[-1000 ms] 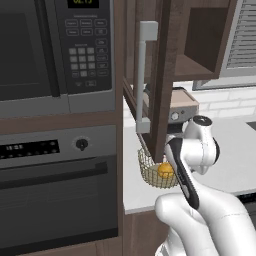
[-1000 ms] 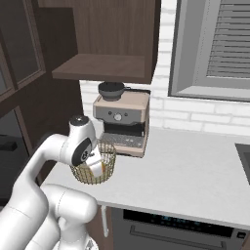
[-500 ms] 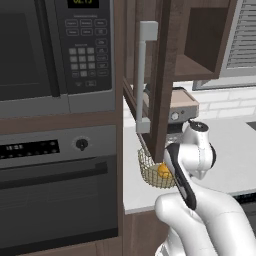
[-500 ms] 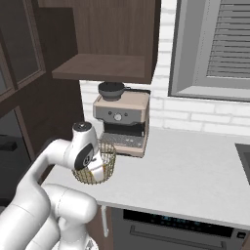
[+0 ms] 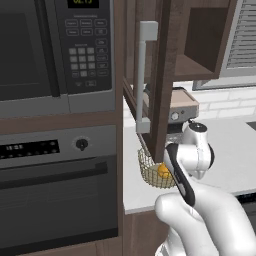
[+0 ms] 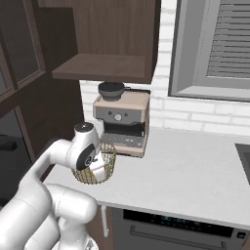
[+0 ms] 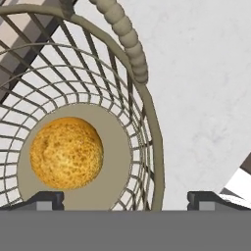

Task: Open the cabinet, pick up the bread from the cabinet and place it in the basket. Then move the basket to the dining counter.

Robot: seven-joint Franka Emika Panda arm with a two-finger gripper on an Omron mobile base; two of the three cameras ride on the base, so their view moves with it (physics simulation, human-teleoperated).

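Bread point(image 7: 66, 152) sitting on the basket point(image 7: 147, 103) floor at your eight o'clock, your gripper point(image 7: 125, 198) spread wide and empty, fingertips straddling the rim, basket on the worktop point(image 6: 195, 166) under the open cabinet point(image 5: 162, 75).

Lighting: even, soft, rendered; no glare. Focus: sharp throughout, no blur or edge distortion. Shadows: faint on the bench point(image 6: 195, 171) beside the basket point(image 6: 110, 163); cabinet point(image 6: 105, 44) interior above it dim. Bread point(image 7: 66, 152) evenly lit.
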